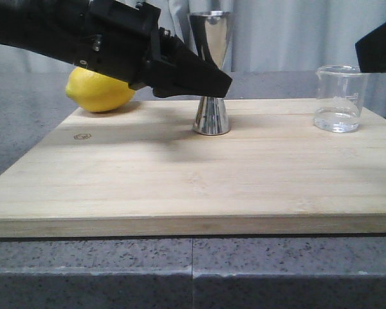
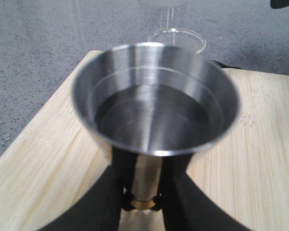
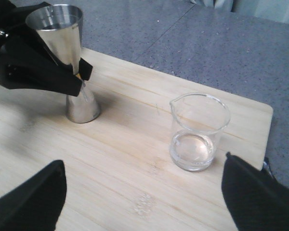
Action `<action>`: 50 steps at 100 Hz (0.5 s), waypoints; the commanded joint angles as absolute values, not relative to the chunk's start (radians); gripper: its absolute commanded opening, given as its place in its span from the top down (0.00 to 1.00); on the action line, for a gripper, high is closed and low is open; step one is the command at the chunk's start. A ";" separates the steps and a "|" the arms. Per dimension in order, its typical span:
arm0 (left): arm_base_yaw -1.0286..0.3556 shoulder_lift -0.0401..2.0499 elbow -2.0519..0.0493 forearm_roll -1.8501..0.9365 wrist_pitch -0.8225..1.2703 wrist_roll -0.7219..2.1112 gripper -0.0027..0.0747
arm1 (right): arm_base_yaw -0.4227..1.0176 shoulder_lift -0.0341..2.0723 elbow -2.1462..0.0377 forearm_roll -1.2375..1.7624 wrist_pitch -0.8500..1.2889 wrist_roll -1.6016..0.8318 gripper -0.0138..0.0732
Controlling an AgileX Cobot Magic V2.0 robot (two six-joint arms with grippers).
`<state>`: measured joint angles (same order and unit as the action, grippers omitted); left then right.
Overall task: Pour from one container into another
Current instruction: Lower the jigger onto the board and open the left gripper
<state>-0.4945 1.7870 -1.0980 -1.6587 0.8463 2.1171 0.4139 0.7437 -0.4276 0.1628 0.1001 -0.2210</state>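
The steel jigger (image 1: 211, 116) stands upright on the wooden board (image 1: 180, 180), towards the back and near the middle. My left gripper (image 1: 213, 81) reaches in from the left and is shut on the jigger's narrow gold-banded waist (image 2: 140, 203), one finger (image 2: 123, 192) on each side. The jigger's upper cup (image 2: 156, 103) faces the left wrist camera. The clear glass beaker (image 1: 338, 100) stands at the board's back right, with a little clear liquid at its bottom (image 3: 192, 149). My right gripper (image 3: 144, 202) is open and wide, hanging above and short of the beaker and touching nothing.
A yellow lemon (image 1: 100, 91) lies at the board's back left corner, behind my left arm. The board rests on a grey speckled counter (image 1: 180, 270). The beaker (image 3: 198, 130) stands close to the board's right edge.
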 commanded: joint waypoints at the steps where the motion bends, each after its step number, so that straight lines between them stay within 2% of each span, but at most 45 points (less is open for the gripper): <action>1: -0.503 1.743 -1.126 -1.727 0.912 2.115 0.85 | 0.415 0.735 -0.466 0.155 0.018 -0.224 0.15; 13: -0.503 1.743 -1.126 -1.727 0.912 2.115 0.85 | 0.415 0.735 -0.469 0.155 0.012 -0.224 0.15; 22: -0.503 1.743 -1.126 -1.727 0.912 2.115 0.81 | 0.415 0.735 -0.469 0.155 0.012 -0.224 0.15; 50: -0.503 1.743 -1.126 -1.727 0.912 2.115 0.57 | 0.415 0.735 -0.469 0.153 0.012 -0.224 0.15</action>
